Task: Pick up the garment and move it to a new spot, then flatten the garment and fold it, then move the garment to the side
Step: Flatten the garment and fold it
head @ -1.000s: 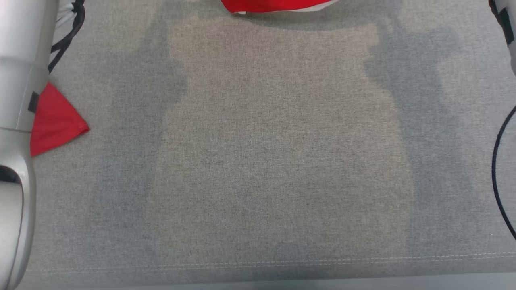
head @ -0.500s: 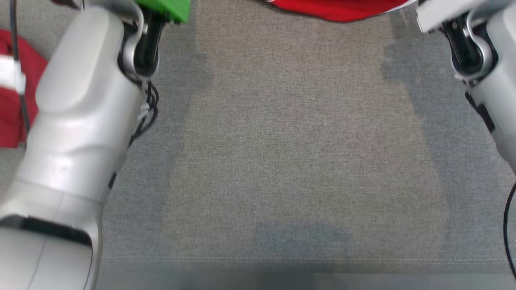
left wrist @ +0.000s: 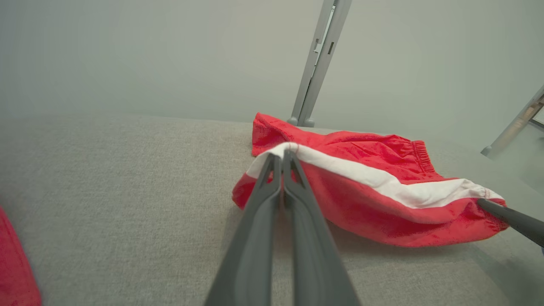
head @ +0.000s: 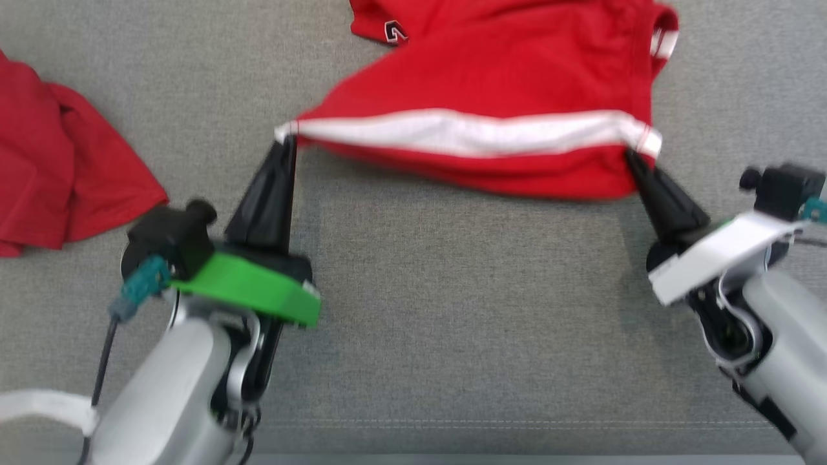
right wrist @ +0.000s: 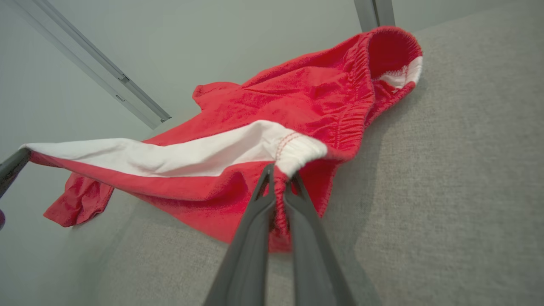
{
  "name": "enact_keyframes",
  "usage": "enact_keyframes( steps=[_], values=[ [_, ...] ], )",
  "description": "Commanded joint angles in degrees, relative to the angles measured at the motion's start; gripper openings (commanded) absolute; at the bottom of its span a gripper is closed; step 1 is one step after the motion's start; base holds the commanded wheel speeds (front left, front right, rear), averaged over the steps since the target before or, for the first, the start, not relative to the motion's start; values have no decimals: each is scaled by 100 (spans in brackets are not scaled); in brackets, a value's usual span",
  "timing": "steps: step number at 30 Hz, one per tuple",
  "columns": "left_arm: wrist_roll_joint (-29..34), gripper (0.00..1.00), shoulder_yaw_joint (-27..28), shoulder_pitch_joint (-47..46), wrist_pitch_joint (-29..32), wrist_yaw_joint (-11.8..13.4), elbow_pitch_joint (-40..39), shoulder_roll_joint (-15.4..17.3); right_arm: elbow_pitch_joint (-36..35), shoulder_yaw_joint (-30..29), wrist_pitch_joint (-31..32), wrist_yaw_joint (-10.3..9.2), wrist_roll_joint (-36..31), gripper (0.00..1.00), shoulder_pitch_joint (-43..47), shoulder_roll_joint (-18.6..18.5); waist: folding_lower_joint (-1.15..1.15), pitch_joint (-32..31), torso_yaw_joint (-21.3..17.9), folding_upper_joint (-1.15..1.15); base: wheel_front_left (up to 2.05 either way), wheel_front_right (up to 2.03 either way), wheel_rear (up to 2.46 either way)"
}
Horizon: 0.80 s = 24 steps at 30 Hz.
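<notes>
The garment is a pair of red shorts with a white side stripe, stretched between both grippers over the grey cloth surface. My left gripper is shut on the hem end of the stripe, its tips pinching the white edge. My right gripper is shut on the waistband end, with red fabric bunched between its fingers. The garment's near edge is lifted; the rest trails on the surface behind. Its elastic waistband sits at the right end.
A second red garment lies at the left edge of the grey fabric-covered table. The table's front seam runs along the bottom. Grey metal frame legs stand behind the table against a pale wall.
The grippers have drawn the shorts toward me across the frames: the shorts and both grippers, earlier at or beyond the top edge, are now in full view. The garment itself moved with the grippers.
</notes>
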Motion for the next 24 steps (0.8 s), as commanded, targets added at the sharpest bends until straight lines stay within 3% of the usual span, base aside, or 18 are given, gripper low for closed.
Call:
enact_keyframes(
  steps=[1, 9, 24],
  values=[
    [-56, 0, -26, 362, 123, 93, -173, 135, -28, 74, -11, 0, 102, 0, 271, -75, 1, -278, -115, 0, 0, 0, 0],
    [-429, 0, -162, 1907, 638, 553, -901, 536, 65, 496, 26, 0, 299, 0, 1261, -265, 1, -764, -217, 0, 0, 0, 0],
    [-1011, 0, -482, 3158, 1430, 896, -1179, 790, 237, 666, 60, -3, -23, 0, 2428, -515, 1, -1218, -27, 0, 0, 0, 0]
  ],
)
